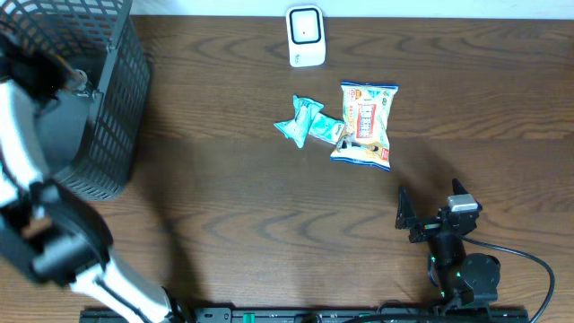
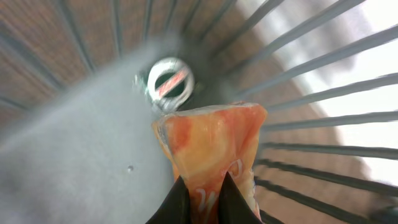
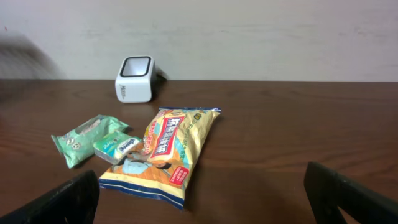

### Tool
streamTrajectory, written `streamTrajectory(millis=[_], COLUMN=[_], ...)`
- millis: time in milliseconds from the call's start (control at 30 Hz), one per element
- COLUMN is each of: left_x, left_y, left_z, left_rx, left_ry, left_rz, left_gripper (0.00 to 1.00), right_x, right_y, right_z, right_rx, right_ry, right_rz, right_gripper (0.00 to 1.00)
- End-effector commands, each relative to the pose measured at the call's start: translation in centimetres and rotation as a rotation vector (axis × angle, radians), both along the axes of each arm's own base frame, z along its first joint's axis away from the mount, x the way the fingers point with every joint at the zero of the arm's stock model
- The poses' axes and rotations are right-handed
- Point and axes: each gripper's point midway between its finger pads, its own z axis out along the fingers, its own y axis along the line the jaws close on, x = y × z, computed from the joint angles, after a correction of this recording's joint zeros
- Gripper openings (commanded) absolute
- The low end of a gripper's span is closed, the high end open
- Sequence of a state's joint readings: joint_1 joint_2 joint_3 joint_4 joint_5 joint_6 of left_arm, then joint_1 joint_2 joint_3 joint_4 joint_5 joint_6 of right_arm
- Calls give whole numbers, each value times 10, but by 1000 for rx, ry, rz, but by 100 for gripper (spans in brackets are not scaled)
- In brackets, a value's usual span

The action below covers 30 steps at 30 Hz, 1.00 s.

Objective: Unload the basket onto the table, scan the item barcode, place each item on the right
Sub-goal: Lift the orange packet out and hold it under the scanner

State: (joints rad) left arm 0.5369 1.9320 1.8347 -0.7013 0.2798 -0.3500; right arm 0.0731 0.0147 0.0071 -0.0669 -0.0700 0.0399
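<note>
Two arms overhead: left arm reaches down into the basket [image 1: 126,108] at the surface's [image 1: 233,206] left end; scanner [image 1: 305,36] at far edge, centre.

Left wrist: left gripper [image 2: 202,190] clamped on the orange packet [image 2: 211,140] inside the basket. Barcode not visible. I'd lift straight up, clear the rim, then face the code twd the scanner.

Right wrist: right gripper [image 3: 202,199] fingers wide apart, empty.

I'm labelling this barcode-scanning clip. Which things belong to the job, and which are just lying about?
In the job: white scanner; orange packet, pinched by the left gripper inside the basket.
Lying about for now: yellow snack bag; green packets; round object in the basket; open right gripper.
</note>
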Motion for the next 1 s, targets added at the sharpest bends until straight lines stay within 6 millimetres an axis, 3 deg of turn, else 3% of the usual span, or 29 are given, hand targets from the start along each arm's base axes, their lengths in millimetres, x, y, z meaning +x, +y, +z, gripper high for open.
streamTrajectory(millis=[0, 200, 300, 400, 667, 967], left_x=[-24, -49, -49, -42, -12, 23], left_y=[-18, -81, -118, -159, -289, -424], left_z=[91, 171, 194, 198, 163, 63], left_rx=[31, 12, 4, -4, 25, -61], left_ry=[-164, -349, -416, -433, -385, -245], left_rz=[31, -130, -245, -360, -754, -1030], left_gripper=[8, 7, 7, 7, 7, 7], right_x=[0, 0, 0, 0, 0, 0], right_y=[-2, -2, -2, -2, -2, -2], right_z=[-1, -1, -1, -1, -1, -1], right_rx=[-12, -12, -12, -12, -12, -12], right_ry=[1, 1, 1, 1, 1, 1], right_rz=[-9, -9, -9, -9, -9, -9], right_gripper=[99, 99, 99, 99, 99, 99])
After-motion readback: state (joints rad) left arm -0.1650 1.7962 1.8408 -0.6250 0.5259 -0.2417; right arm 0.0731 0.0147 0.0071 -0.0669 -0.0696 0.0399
